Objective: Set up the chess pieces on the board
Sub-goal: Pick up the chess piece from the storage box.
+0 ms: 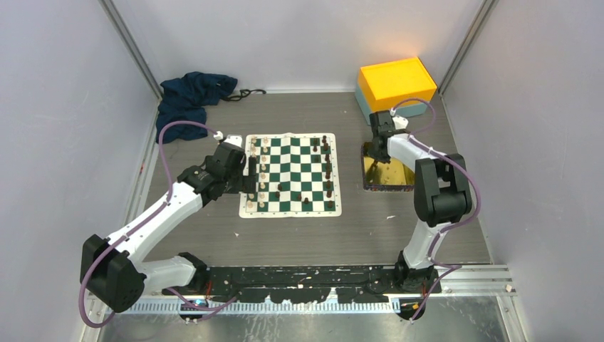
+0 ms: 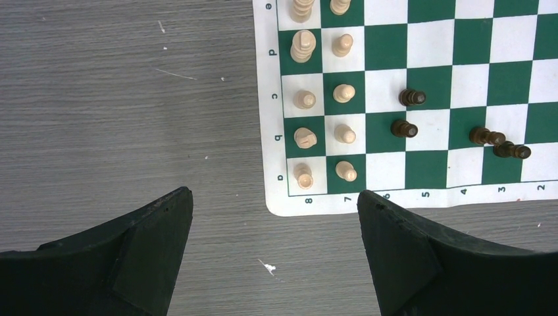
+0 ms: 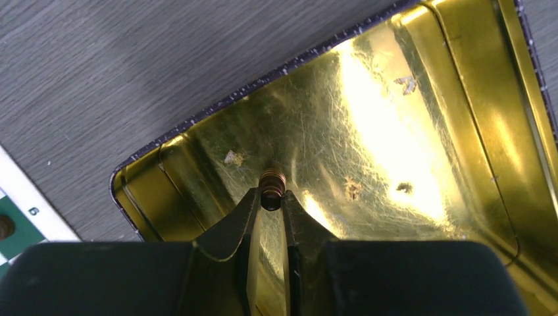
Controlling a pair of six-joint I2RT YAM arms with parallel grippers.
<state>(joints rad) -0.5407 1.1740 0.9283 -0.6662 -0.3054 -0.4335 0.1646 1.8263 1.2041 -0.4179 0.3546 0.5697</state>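
The right gripper [image 3: 272, 197] has its fingers pressed together on a small dark piece [image 3: 272, 181], pinched at the very tips just above the floor of the gold tray [image 3: 421, 131]. By my reading, the step in hand is fetching this piece out of the tray. Whether it is caught upright or on its side I cannot tell. No other piece shows in the part of the tray the wrist camera sees. The next move calls for a straight lift clear of the tray's raised rim. After that comes a carry leftward over bare table to the board [image 1: 290, 174], and an upright set-down on a free square. That square should be among the dark pieces [image 1: 328, 167] ranked along the board's right side. Those standing neighbours are the likeliest thing to be knocked, and so slight a tip grip may let the piece swivel. Across the board the white pieces [image 2: 343, 93] stand in two files down its left edge, and a few stray dark ones [image 2: 412, 97] sit on middle squares. The left gripper [image 2: 275, 197] hovers spread and empty over the table just off the board's corner, out of the way. Farther back, an orange box [image 1: 396, 82] stands behind the tray. A blue cloth [image 1: 191, 96] lies in the far left corner, well apart from the work.
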